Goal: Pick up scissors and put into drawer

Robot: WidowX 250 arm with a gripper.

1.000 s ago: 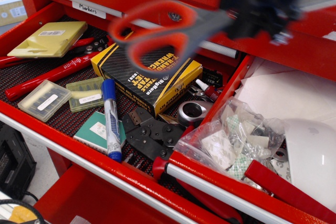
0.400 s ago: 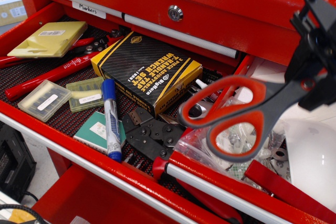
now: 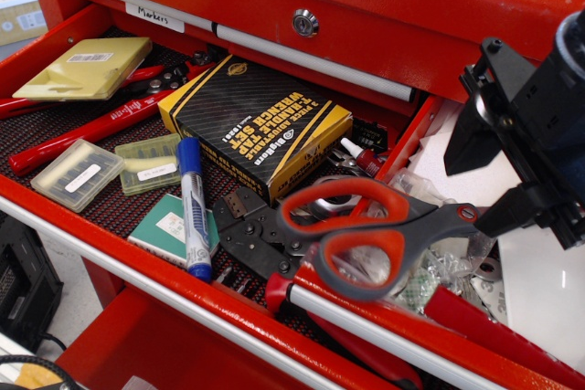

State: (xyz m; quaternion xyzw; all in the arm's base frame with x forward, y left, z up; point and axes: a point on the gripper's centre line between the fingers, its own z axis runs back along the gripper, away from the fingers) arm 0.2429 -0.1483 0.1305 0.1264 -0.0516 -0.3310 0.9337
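The scissors [image 3: 352,237], with grey handles and orange-red loop linings, lie low across the red divider. Their handles reach over the left drawer's edge. Their pivot rests on a plastic bag in the narrower drawer [image 3: 384,333], the one with the silver front rail and white paper lining. The blades run right, behind my black gripper [image 3: 475,191]. The gripper hangs over that drawer at the right, its two fingers spread with white paper showing between them. The lower finger [image 3: 516,215] is right at the scissors' pivot.
The wider mesh-lined drawer on the left holds a black-and-yellow wrench-set box [image 3: 260,125], a blue marker [image 3: 193,207], red-handled pliers [image 3: 91,130], small plastic cases [image 3: 78,173] and a black crimp tool [image 3: 265,235]. A bag of small parts [image 3: 430,271] and a white dome [image 3: 548,289] lie in the narrower drawer.
The scissors swung from high over the left drawer to the right and down, then dropped onto the bag and divider. The gripper's fingers have spread apart from them.
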